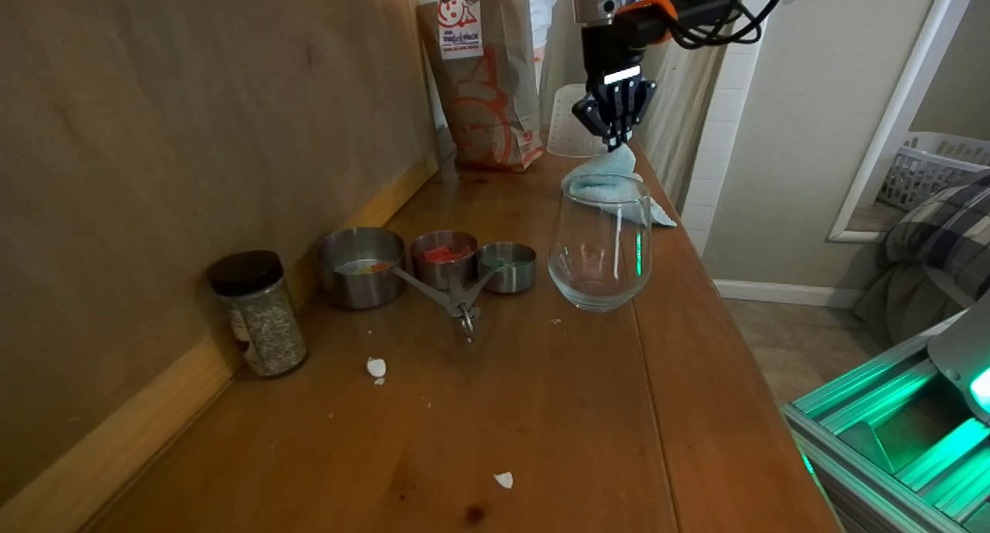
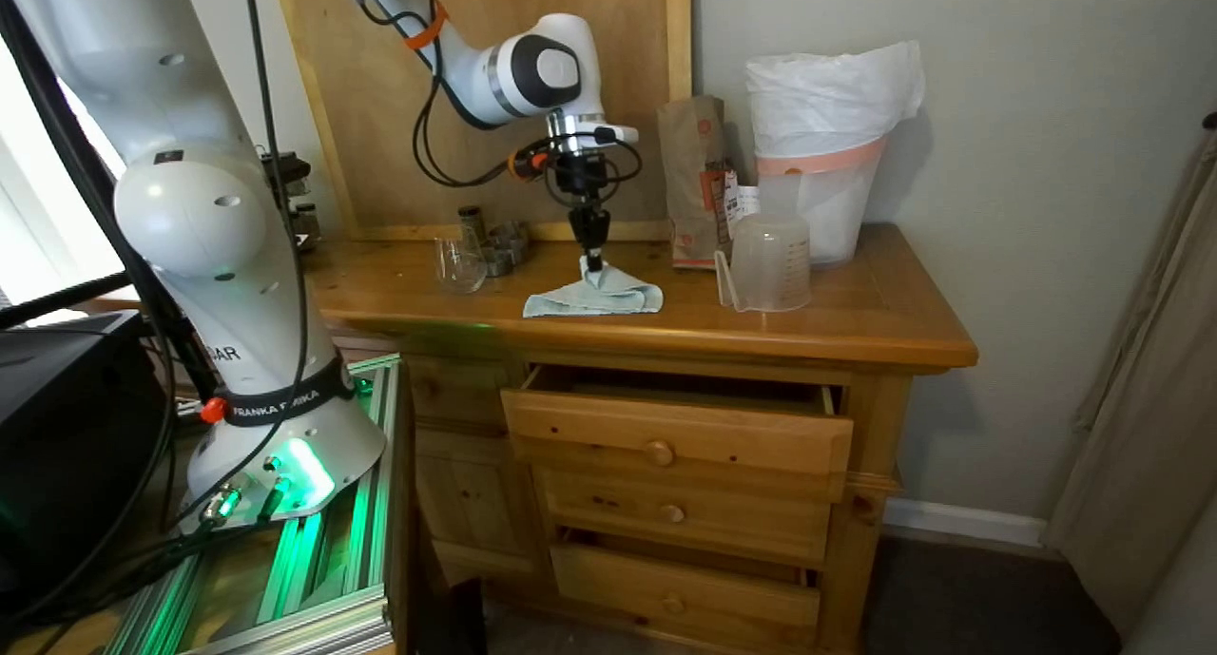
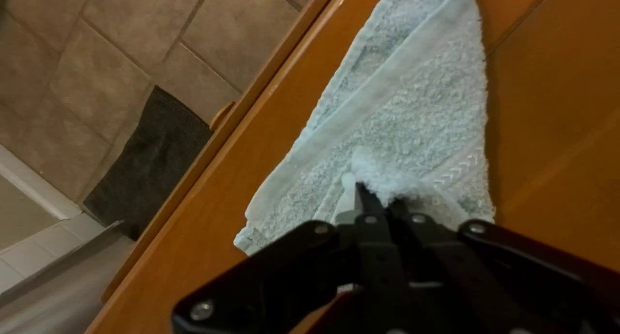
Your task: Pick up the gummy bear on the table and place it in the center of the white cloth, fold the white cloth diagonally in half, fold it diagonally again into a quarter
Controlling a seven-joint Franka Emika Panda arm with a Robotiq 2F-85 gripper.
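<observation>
A long brown wooden table (image 2: 879,320) is fitted with drawers (image 2: 599,434) under its front edge. Near a back corner, a lined bin (image 2: 827,203) and a paper bag (image 2: 689,175) are placed; a plastic jug (image 2: 775,265) is set closer to the front edge. Beside that edge the pale blue cloth (image 2: 608,298) is laid, folded over, a peak of it pinched in the claw (image 2: 594,261). Farther from that corner, a clear glass (image 1: 599,247) is set, and, toward the back edge, metal measuring cups (image 1: 445,271) and a jar (image 1: 267,328). White scraps (image 1: 503,480) are scattered mid-table.
</observation>
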